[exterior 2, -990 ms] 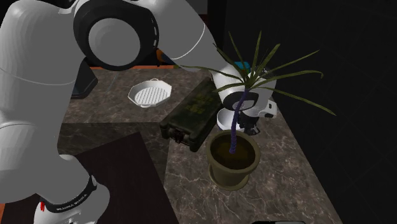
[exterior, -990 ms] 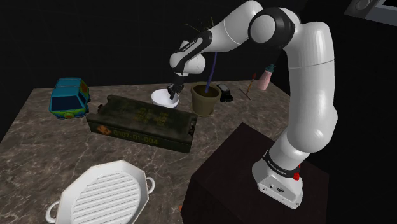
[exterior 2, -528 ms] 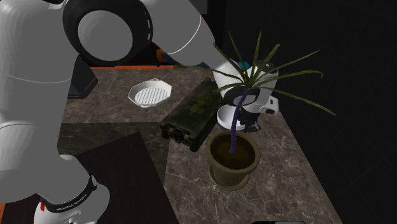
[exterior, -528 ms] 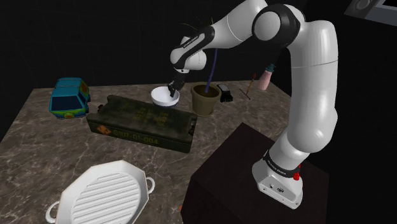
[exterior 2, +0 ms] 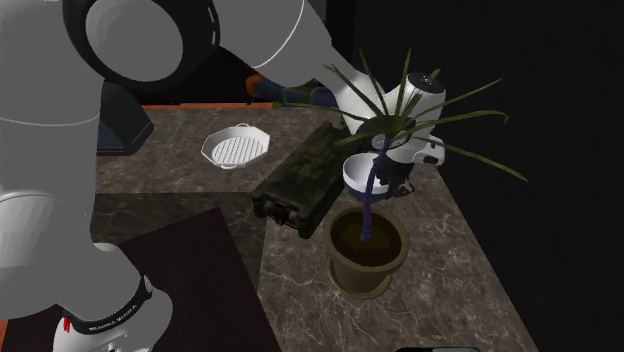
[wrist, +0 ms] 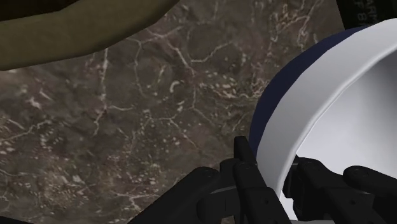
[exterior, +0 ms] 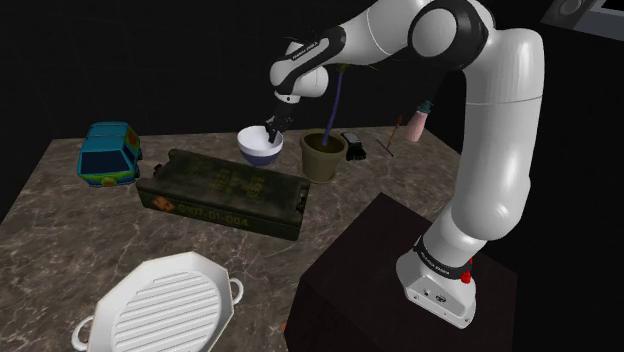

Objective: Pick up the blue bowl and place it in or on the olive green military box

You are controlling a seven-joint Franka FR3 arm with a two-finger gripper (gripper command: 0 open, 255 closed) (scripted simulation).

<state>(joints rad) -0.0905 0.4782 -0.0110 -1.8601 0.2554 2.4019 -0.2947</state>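
Plainly the bowl (exterior: pixel 260 147), dark blue outside and white inside, appears lifted off the bench (exterior: pixel 60 220), just beside the potted plant (exterior: pixel 322 157) and behind the olive green military box (exterior: pixel 225 192). The tool (wrist: pixel 275 167) is clamped on its rim wall, one finger outside and one inside. It looks stiff, light and smooth, so this one-sided rim pinch may let it tilt or slip, and a level, unhurried carry to the box's flat lid seems wise.

There are 1 bowl (exterior: pixel 260 146), 1 olive box (exterior: pixel 222 192), 1 toy van (exterior: pixel 109 153), 1 ridged dish (exterior: pixel 163 307) and 1 potted plant (exterior: pixel 323 156).
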